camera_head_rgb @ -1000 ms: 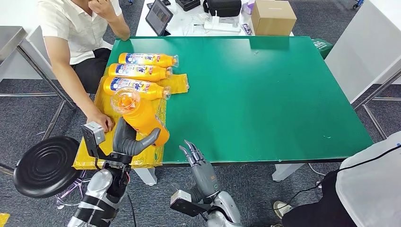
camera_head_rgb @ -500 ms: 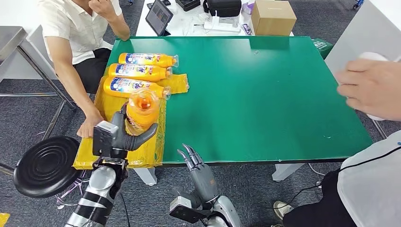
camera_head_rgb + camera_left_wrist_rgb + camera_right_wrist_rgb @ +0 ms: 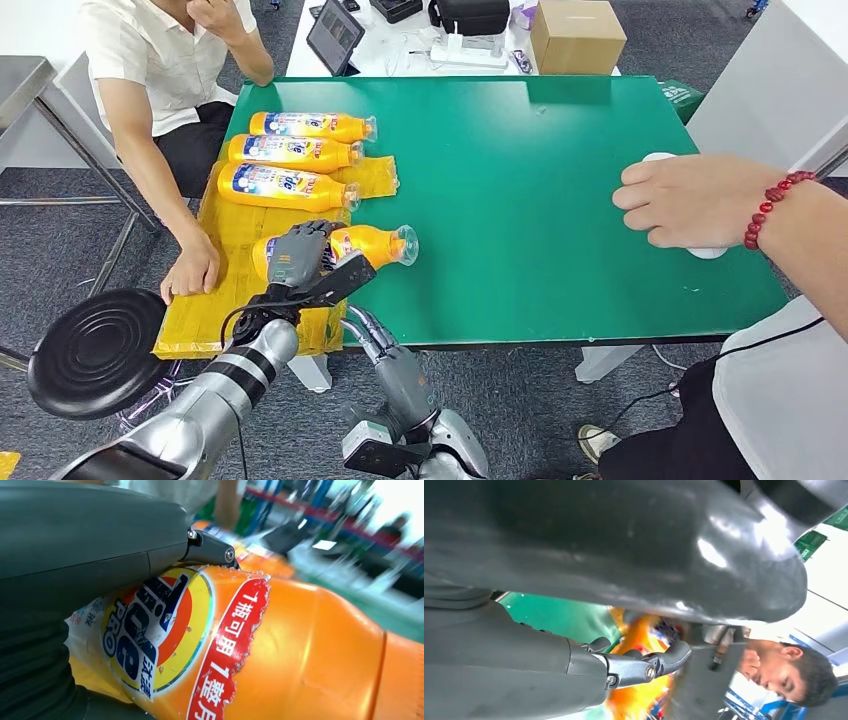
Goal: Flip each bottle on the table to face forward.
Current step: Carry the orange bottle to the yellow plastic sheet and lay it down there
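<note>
Three orange bottles (image 3: 310, 126), (image 3: 290, 152), (image 3: 280, 186) lie side by side on the yellow mat (image 3: 230, 300) at the table's back left, labels up and caps to the right. A fourth orange bottle (image 3: 375, 244) lies on its side nearer the front, its cap pointing right over the green table (image 3: 540, 150). My left hand (image 3: 305, 258) grips its body from above. Up close, that bottle's label (image 3: 150, 630) faces the left wrist camera beside my left hand (image 3: 90, 545). My right hand (image 3: 385, 350) hovers at the table's front edge, fingers apart and empty.
A seated person at the left rests a hand (image 3: 195, 270) on the mat. Another person's hand (image 3: 700, 200) lies on a white object (image 3: 705, 250) at the table's right. A black stool (image 3: 95, 350) stands at the front left. A cardboard box (image 3: 578, 35) sits behind the table.
My left hand has brought the bottle down from a raised, cap-toward-camera pose to lying on its side, cap right. A person's hand has come in from the right and settled on the table.
</note>
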